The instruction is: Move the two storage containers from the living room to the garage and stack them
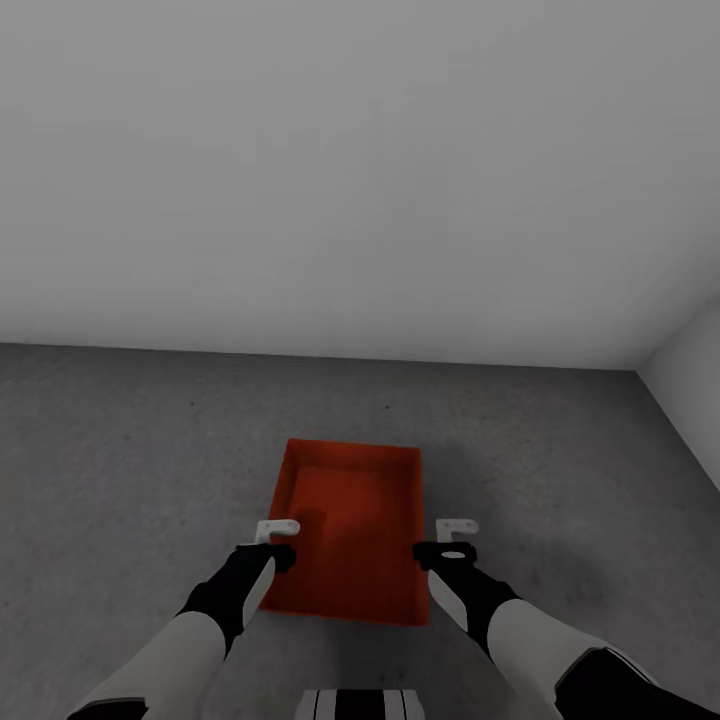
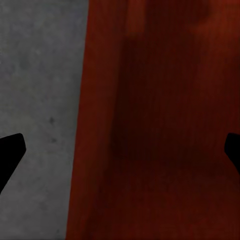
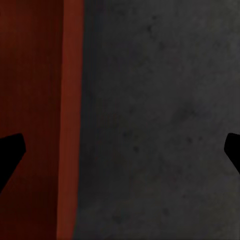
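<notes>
So closest to me is the robot's striped trunk, with both arms reaching out and down over the floor. The left gripper and the right gripper hang on either side of one orange-red bin, roughly level with each other. Both look spread wide: in each wrist view the dark fingertips sit way out at the edges of the picture with nothing between them, so neither one is grasping anything as far as I can see. The left one hovers right over the bin's left wall, half over the bin and half over the concrete. The right one sits mostly over bare concrete, with the bin's right wall just at the side.

The bin itself sits flat on the dark grey concrete, long side running away from the robot, open side up, nothing inside it that I can make out. It's well short of the pale wall behind it, and there's a corner where another wall comes in on the right.

Progress-wise I'd say we're around halfway. This looks like the garage, one bin appears set down, hands off. I only count one bin here, so my guess is the second still needs fetching and stacking on top.
</notes>
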{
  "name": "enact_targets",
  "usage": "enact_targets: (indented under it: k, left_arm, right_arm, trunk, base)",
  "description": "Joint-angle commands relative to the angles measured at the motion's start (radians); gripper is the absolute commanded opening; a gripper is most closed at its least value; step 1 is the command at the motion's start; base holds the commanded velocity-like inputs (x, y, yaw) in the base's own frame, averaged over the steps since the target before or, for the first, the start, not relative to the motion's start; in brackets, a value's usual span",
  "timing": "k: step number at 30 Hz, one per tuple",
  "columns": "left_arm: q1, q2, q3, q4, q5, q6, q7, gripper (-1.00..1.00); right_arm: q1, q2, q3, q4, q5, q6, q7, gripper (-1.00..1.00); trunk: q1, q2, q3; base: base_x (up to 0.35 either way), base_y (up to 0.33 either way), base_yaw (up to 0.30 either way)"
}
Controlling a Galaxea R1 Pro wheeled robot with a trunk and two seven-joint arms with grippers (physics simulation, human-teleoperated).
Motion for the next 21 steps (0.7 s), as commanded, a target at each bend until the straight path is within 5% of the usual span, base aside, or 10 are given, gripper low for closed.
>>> enact_targets:
  k: [1,21]
  left_arm:
    - [0.000,-0.001,0.006,-0.002,-0.008,0.005,-0.001,1.00]
    - [0.000,-0.003,0.008,-0.002,-0.008,0.005,0.000,1.00]
  right_arm:
    - [0.000,0.000,0.008,-0.002,-0.004,0.007,-0.007,1.00]
    - [0.000,-0.003,0.009,-0.002,-0.003,0.005,-0.009,1.00]
  trunk:
    - [0.000,0.000,-0.001]
    - [0.000,0.000,-0.001]
  base:
    - [0.000,0.000,0.000]
    - [0.000,0.000,0.000]
